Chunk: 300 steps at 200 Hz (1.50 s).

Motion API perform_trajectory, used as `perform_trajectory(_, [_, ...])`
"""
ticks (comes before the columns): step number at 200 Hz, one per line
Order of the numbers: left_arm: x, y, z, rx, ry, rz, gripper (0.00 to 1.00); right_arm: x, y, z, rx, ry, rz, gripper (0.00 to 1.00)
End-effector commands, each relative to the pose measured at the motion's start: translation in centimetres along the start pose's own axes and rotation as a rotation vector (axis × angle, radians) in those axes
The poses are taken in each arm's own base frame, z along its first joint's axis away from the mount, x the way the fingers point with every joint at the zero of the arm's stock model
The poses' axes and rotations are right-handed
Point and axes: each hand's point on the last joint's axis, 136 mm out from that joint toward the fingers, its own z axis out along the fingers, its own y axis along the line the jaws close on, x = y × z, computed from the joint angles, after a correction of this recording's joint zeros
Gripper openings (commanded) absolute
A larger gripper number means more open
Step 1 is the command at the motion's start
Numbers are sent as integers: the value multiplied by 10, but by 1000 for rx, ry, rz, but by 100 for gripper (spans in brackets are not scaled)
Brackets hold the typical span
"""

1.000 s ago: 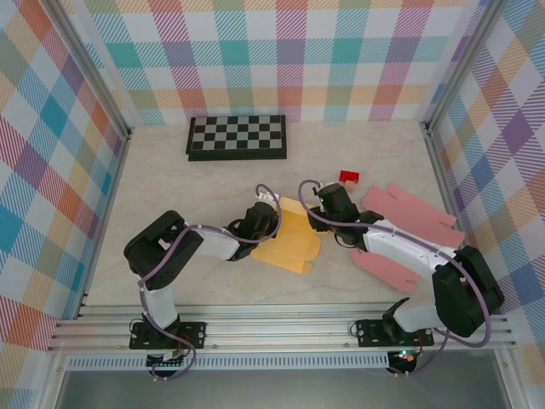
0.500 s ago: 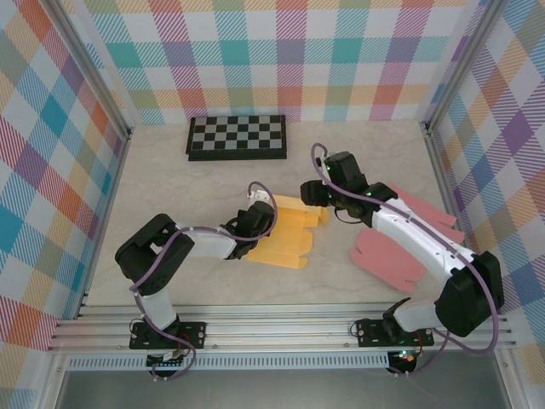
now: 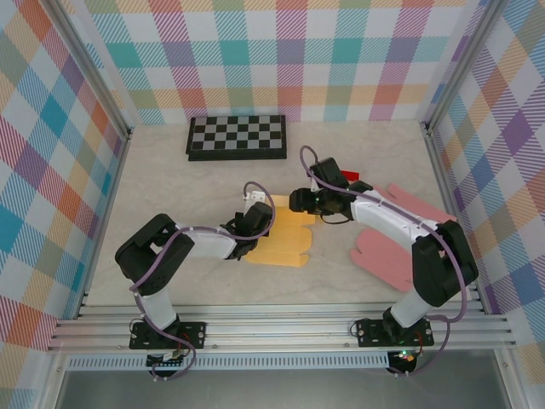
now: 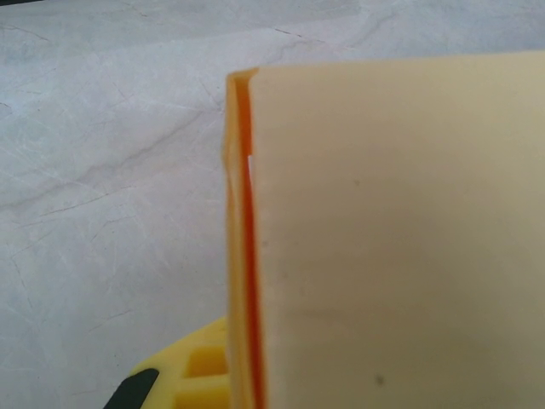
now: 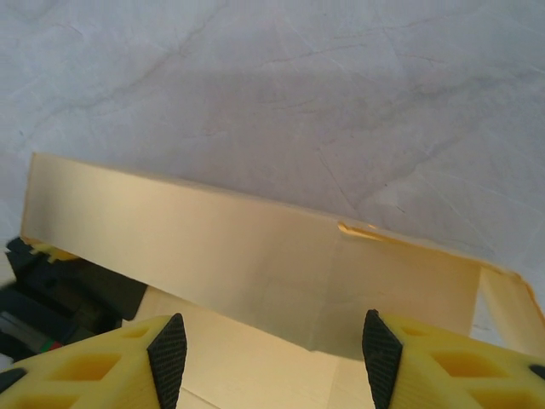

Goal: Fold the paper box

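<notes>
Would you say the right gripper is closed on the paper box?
No, the right gripper stands open, its pads well apart, the paper box seen between them.

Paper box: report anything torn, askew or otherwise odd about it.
The paper box has two flaws. In the right wrist view a small nick breaks the top edge of its raised panel. In the left wrist view the panel's doubled edge bows slightly, with the layers gaping apart. Nothing else stands out.
</notes>
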Motion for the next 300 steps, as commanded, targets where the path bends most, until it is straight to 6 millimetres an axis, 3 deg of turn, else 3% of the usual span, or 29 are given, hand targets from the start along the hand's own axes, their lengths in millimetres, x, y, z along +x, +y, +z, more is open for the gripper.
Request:
perform_trajectory(1, [-7,7,-3,-30,-13,-25,0,-1,14,10,-100,10,49,60])
perform_trajectory(87, [-11,2,-3,-33,-15,-43,0,4,35,19,-247,38,144,59])
perform_trajectory(134, [-6,10,0,-87,11,-35,0,4,2,10,-89,-29,115,60])
perform_trajectory(171, [-1,10,1,-89,31,-49,0,4,-8,4,-104,-42,122,60])
perform_trajectory(211, [4,16,2,-143,75,-53,0,8,-21,-19,-34,-67,64,60])
perform_trajectory(229, [6,18,1,-162,105,-81,0,15,-37,-22,37,-67,86,54])
perform_trajectory(246, [10,17,1,-166,134,-113,0,17,-40,-13,25,-79,133,42])
perform_trajectory(265, [13,20,0,-188,153,-129,0,6,-38,2,5,-120,149,33])
perform_trajectory(300, [14,21,-3,-201,180,-115,0,-15,-59,26,38,-161,163,19])
